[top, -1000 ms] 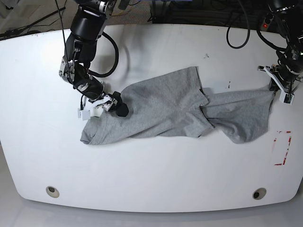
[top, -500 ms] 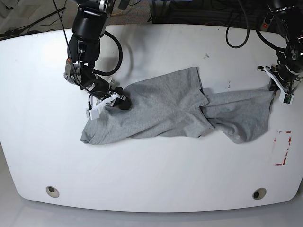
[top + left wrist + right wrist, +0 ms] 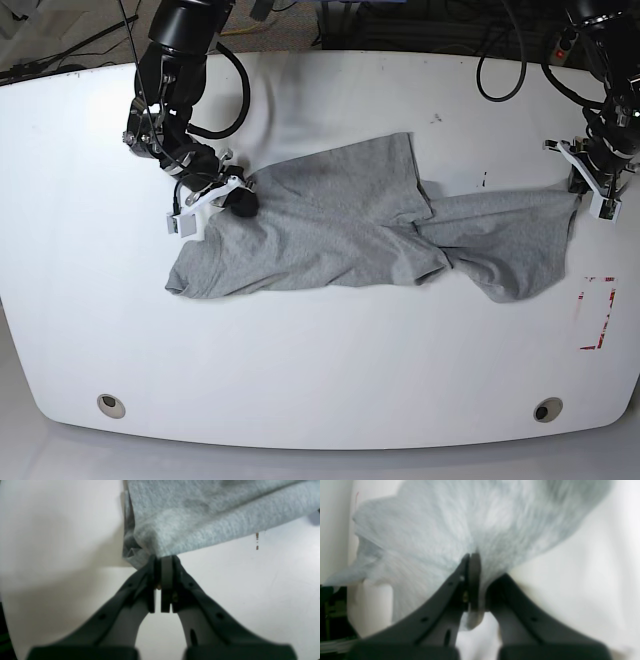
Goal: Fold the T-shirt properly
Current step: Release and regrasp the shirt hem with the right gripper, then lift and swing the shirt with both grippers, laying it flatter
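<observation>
Spreading the bunched T-shirt [image 3: 330,225] flat looks like the step in hand: it lies crumpled across the middle of the white table [image 3: 320,370], with a twist near its centre. The left pincer [image 3: 162,560] is clenched on a cloth corner at the far right in the base view, and the right pincer [image 3: 476,562] grips a fold at the opposite end. Doing it well likely means drawing both ends apart evenly, low over the table, with neither grip slipping.
</observation>
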### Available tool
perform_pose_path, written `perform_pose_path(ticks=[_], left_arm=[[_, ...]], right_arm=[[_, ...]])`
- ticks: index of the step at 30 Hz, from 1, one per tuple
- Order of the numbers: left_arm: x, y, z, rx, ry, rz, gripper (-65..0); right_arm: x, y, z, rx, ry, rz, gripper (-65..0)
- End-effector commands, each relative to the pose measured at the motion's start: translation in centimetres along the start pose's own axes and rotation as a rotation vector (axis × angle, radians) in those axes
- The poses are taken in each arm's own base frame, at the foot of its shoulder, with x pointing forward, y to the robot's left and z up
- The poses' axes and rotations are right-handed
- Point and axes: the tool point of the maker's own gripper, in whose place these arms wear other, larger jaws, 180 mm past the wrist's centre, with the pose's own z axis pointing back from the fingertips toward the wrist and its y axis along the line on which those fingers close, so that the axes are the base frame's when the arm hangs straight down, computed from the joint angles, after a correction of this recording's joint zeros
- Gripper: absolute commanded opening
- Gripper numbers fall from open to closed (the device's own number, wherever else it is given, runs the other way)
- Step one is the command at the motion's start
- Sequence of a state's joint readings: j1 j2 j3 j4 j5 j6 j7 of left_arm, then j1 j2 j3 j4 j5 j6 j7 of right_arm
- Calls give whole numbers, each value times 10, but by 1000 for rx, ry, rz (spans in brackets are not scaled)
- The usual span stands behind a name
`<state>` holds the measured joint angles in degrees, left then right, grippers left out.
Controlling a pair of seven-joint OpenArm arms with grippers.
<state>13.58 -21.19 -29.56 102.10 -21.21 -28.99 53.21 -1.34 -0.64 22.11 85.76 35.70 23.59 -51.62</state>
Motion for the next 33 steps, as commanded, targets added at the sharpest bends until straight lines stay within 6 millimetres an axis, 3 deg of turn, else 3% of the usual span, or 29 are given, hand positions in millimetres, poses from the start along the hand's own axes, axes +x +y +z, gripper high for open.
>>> perform_pose_path(ticks=[1, 4, 6, 15, 19, 33], left_arm=[[30, 3, 13, 25, -86, -49, -650], [40, -2, 16, 22, -111, -69, -650], [59, -10, 14, 5, -151, -99, -650], [104, -12, 5, 115, -167, -287, -650], [122, -3, 6, 153, -178, -292, -647], [189, 29, 30, 266, -229, -247, -646]], right_arm=[[43, 9, 24, 12, -110, 118, -650], [61, 17, 37, 19, -150, 214, -650], [76, 23, 48, 26, -175, 310, -650], [174, 38, 77, 3, -308, 561, -650], [217, 49, 78, 3, -328, 648, -650], [370, 71, 103, -15, -462, 637, -650]])
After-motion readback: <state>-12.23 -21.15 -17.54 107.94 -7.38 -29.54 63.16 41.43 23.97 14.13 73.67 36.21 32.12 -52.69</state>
